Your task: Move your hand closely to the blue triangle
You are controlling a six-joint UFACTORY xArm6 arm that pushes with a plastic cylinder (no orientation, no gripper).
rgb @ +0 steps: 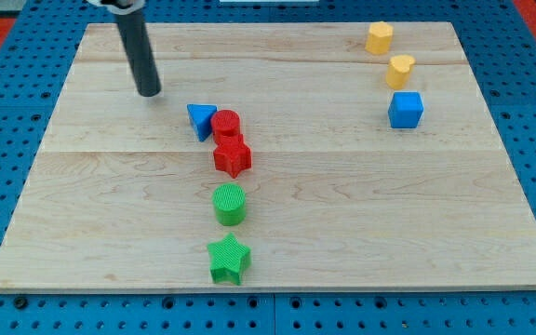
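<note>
While my tip (pixel 149 92) rests on the pale wooden board (pixel 342 214), it holds nothing and sits up and to the view's left of the blue triangle (pixel 199 120), near but apart. That ridged plastic triangle touches the red cylinder (pixel 226 124), with a red star (pixel 233 156) just below. Lower down stand a green cylinder (pixel 230 204) and a green star (pixel 229 260). At the view's top right are two yellow blocks (one a hexagon (pixel 379 37), one a heart (pixel 400 70)) and a blue cube (pixel 405 109). Eight blocks in all.

A straight, round, dark grey rod with a matt finish; my tip (pixel 149 92) is its blunt, flat-cut lower end.
</note>
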